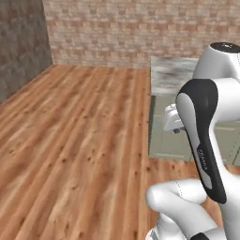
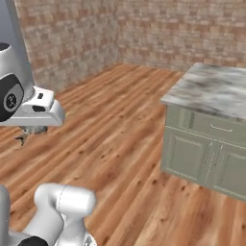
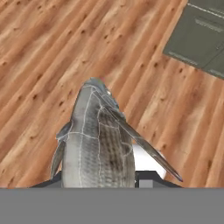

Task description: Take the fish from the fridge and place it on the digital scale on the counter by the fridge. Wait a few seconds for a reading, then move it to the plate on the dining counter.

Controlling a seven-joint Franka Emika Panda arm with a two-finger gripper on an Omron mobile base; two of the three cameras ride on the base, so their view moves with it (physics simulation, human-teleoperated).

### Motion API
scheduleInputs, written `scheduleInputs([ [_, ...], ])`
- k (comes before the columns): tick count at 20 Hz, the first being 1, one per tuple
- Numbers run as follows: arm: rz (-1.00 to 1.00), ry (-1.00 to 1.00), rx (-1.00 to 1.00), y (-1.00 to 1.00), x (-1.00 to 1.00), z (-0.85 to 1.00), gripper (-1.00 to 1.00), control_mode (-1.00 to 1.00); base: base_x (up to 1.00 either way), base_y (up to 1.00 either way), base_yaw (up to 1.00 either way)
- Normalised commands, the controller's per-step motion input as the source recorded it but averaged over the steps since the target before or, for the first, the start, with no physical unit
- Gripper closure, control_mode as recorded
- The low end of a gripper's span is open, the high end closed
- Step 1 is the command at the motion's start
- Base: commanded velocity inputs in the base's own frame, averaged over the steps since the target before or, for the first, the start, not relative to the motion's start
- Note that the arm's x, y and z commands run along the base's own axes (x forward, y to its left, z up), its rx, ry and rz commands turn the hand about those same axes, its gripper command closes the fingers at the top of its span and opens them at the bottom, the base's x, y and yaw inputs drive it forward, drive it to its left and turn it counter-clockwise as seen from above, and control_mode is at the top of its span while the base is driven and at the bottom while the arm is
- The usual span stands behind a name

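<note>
A white robot arm carries a fish above a wooden plank floor (image 1: 75, 140) in a rendered kitchen with brick walls (image 2: 144, 33).

In the hand view the fish (image 3: 96, 140) is seen close up, a silver-grey scaled body rising from 6 o'clock toward the centre, with one thin fin slanting out toward 4 o'clock. Its lower end sits between the dark tips of the gripper (image 3: 98, 181), whose jaws are spread wide and clamp the fish; the tips themselves show on either side of the body. Wooden floor lies beneath the fish, and a grey-green cabinet front (image 3: 199, 35) shows at 1 o'clock.

In the right base view the white hand sits at 9 o'clock, and a small dark shape hangs below it, too small to make out clearly. At 3 o'clock stands the dining counter (image 2: 216, 89), a grey-white veined marble tabletop over grey-green cabinet doors and a drawer.

In the left base view the same counter appears at 2 o'clock, partly hidden behind the arm's upper link, well apart from the fish.
</note>
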Motion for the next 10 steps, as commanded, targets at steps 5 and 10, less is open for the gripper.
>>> scheduleInputs([
  [5, 0.0, 0.0, 0.0, 0.0, 0.0, 0.0, 1.0, 1.0, 1.0, -0.06, -0.37],
  [10, 0.0, 0.0, 0.0, 0.0, 0.0, 0.0, 1.0, 1.0, 1.0, 0.08, -0.3],
])
